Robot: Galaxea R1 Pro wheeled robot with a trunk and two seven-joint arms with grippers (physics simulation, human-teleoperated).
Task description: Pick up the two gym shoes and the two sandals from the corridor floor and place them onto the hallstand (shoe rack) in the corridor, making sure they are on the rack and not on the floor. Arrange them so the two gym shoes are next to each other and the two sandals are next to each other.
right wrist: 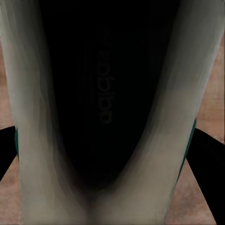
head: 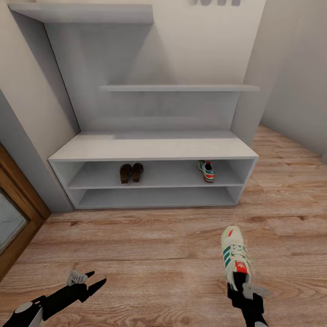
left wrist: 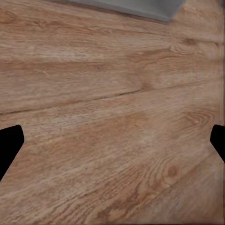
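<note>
The hallstand stands against the wall ahead. On its upper shelf lie the two sandals, side by side at the left, and one gym shoe at the right. The other gym shoe is over the corridor floor in front of me, toe towards the rack. My right gripper clasps its heel end. In the right wrist view the shoe's dark inside is very close, between the right gripper's fingers. My left gripper hangs open over bare floor, also seen from the wrist.
A wooden door frame runs along the left edge. Thin grey wall shelves hang above the rack. A wall closes the right side. The rack's broad top and lower shelf hold nothing. A grey cabinet edge shows beyond the left gripper.
</note>
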